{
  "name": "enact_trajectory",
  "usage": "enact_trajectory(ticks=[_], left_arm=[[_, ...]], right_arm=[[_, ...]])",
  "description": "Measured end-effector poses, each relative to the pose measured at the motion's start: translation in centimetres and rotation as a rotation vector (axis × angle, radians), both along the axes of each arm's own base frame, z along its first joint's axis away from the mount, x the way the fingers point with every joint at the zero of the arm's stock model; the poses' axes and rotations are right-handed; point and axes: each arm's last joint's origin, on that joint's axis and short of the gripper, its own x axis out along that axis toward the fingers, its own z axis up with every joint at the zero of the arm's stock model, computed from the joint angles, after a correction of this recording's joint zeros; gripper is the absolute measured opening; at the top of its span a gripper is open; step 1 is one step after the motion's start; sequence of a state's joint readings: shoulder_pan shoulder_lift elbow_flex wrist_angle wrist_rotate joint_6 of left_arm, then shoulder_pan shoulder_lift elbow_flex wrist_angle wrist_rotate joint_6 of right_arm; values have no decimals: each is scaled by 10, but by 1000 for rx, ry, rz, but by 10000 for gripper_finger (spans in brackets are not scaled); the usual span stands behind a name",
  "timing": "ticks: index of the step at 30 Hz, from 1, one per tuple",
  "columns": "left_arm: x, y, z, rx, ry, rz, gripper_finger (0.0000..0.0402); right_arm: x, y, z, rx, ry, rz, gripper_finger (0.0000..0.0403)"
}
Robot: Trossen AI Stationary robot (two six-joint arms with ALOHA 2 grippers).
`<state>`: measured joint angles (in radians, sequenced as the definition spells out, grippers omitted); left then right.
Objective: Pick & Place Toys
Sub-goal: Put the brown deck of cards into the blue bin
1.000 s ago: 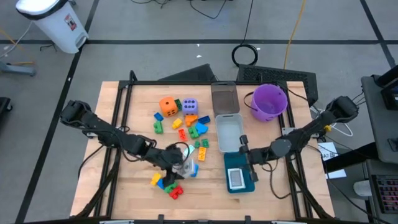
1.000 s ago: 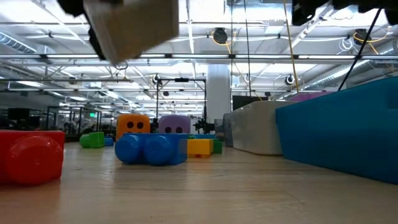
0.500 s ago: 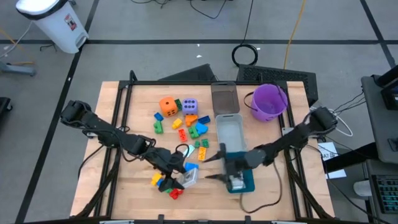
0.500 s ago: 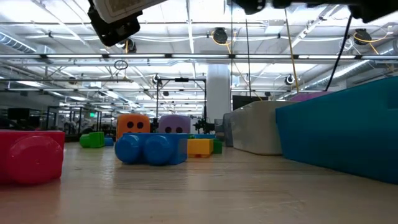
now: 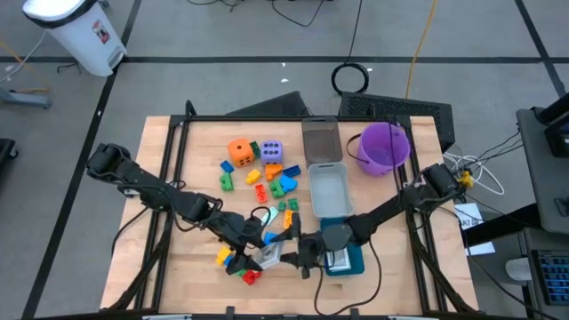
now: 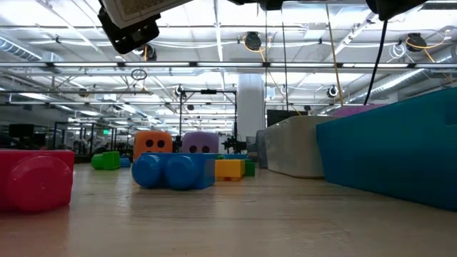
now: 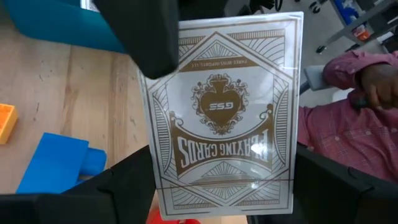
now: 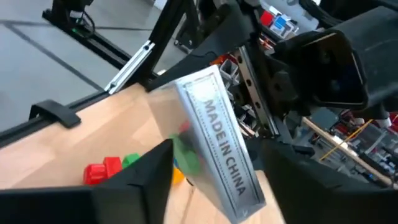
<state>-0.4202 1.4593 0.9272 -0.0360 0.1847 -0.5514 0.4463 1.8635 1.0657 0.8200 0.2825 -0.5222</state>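
Setting. A grey floor [image 5: 222,53] crossed by dark lines surrounds the wooden table [image 5: 200,169]. A white bin [image 5: 76,31] stands at 10 o'clock, a coiled black cable [image 5: 352,78] at 12 o'clock, equipment racks [image 5: 547,124] at 3 o'clock. Beyond the table, a white column [image 6: 250,107] rises beneath a ceiling of trusses and round lamps [image 6: 251,41].

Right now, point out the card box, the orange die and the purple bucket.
card box [image 7: 224,112]: left wrist view, printed face.
orange die [image 5: 240,150]: high view, top face.
purple bucket [image 5: 366,152]: high view, left rim.
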Motion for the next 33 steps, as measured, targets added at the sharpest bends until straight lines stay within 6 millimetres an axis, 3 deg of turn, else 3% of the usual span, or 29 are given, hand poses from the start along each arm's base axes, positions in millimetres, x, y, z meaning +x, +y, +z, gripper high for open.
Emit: enact_trajectory(ticks=[4, 9, 16, 20, 25, 28, 33], left_arm=[[-1, 0, -1, 5, 7, -5, 317], [-1, 0, -1, 8, 10, 7, 348], [0, 2, -1, 17, 4, -34, 383], [-1, 2, -1, 27, 5, -21, 388], [2, 6, -2, 134, -47, 75, 389], [3, 9, -2, 183, -65, 155, 390], [4, 12, -1, 258, -93, 265, 390]], right_arm=[[-1, 2, -1, -44, 3, 7, 129], [-3, 4, -3, -59, 46, 113, 26], [-27, -1, 27, 104, 209, 22, 28], [-50, -7, 53, 214, 264, -96, 27], [-85, -18, 84, 390, 377, -91, 29], [-108, -30, 94, 528, 498, -125, 32], [-137, -44, 91, 714, 774, -214, 33]])
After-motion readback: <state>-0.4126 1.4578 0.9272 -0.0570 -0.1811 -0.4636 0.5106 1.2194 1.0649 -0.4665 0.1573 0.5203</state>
